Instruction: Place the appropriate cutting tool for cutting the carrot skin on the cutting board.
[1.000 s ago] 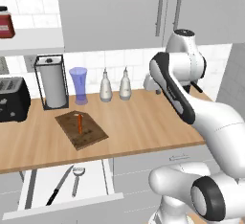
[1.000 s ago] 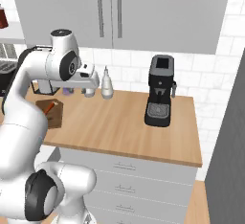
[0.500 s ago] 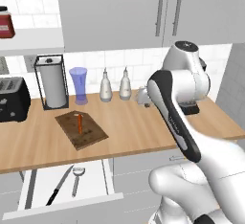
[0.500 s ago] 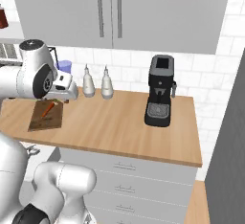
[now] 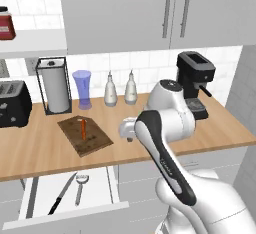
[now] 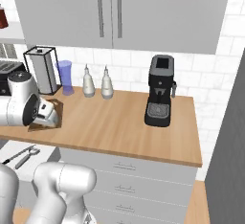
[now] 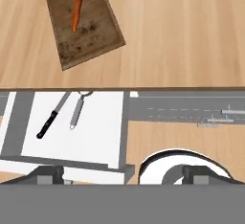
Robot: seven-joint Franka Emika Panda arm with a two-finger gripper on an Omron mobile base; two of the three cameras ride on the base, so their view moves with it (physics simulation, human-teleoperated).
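Note:
The grey peeler (image 7: 77, 109) lies in the open white drawer (image 7: 100, 137) below the counter edge, loop head toward the counter, right beside the black-handled knife (image 7: 51, 117). Both also show in the left base view: the peeler (image 5: 80, 188) and the knife (image 5: 62, 194). The dark brown cutting board (image 7: 83, 24) rests on the counter with the orange carrot (image 7: 77, 7) on its far end; the left base view has the board (image 5: 90, 140) and carrot (image 5: 83, 128) too. My gripper (image 7: 124, 176) hangs open and empty above the counter's front edge, right of the drawer, its fingertips (image 7: 48, 174) wide apart.
Along the back wall stand a toaster (image 5: 12, 109), a paper towel holder (image 5: 54, 85), a blue cup (image 5: 82, 89), two bottles (image 5: 111, 90) and a black coffee machine (image 5: 195, 83). Closed drawer fronts (image 6: 129, 170) run under the counter to the right.
The arm has swung down from high at the right toward the counter's front edge, and the hand now points down over the board and open drawer. Nothing on the counter moved.

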